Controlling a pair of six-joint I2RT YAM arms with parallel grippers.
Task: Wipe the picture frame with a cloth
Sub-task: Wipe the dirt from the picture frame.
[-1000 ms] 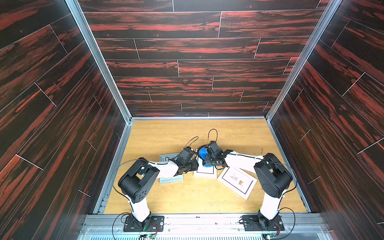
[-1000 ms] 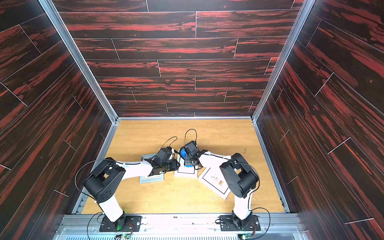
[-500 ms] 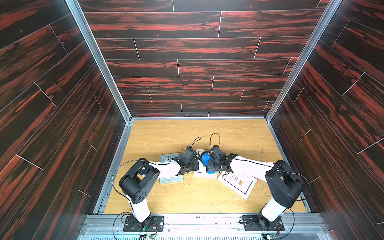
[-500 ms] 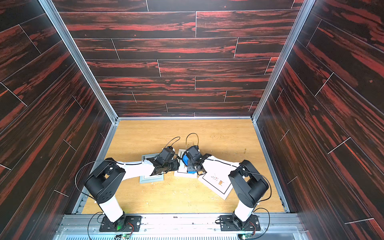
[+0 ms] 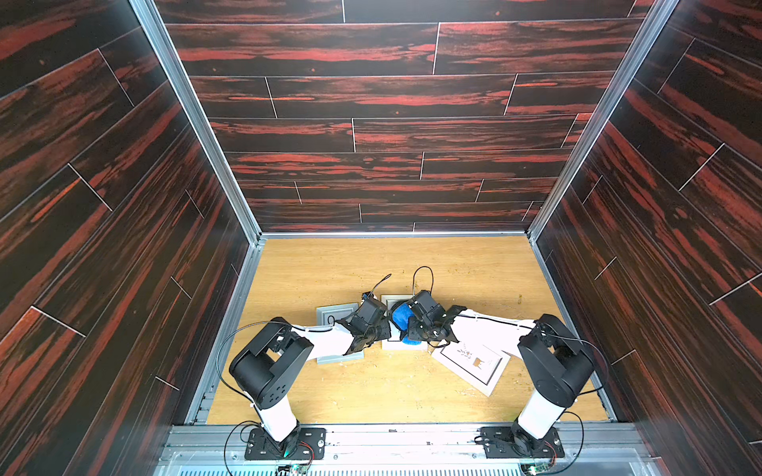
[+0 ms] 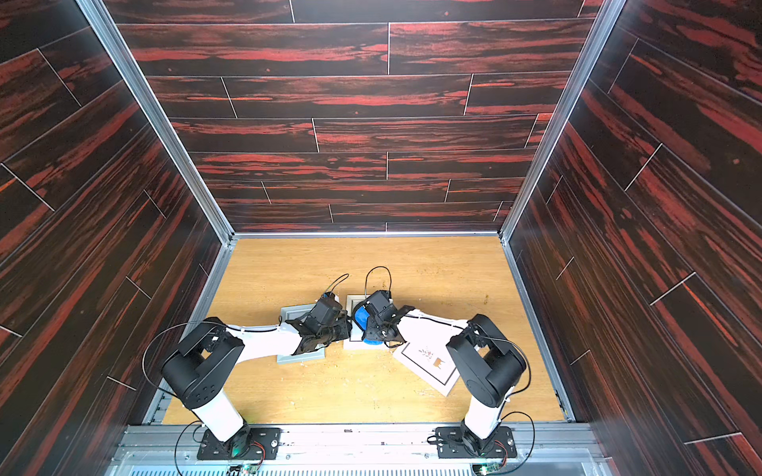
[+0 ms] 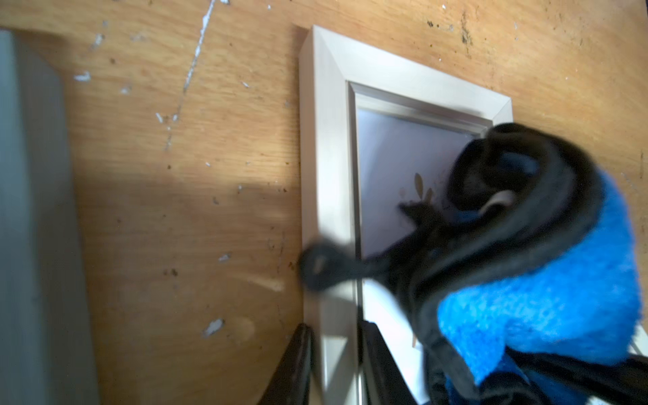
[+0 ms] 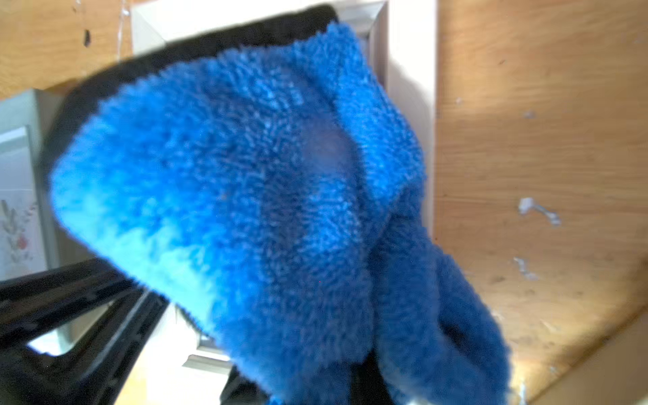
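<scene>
right gripper (image 5: 414, 325): jaws closed on bunched bright blue fluffy microfibre cloth (image 5: 400, 316) with black edge trim | cloth: lower centre in both top views, over glass of pale rectangular wooden picture frame (image 7: 326, 140) | left gripper (image 7: 336, 354): jaws clamped across frame's side rail, bottom centre of left wrist view

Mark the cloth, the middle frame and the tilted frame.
cloth (image 8: 245, 193): right wrist view, blue pile.
middle frame (image 7: 324, 140): left wrist view, side rail.
tilted frame (image 5: 472, 366): in a top view, printed centre.
</scene>
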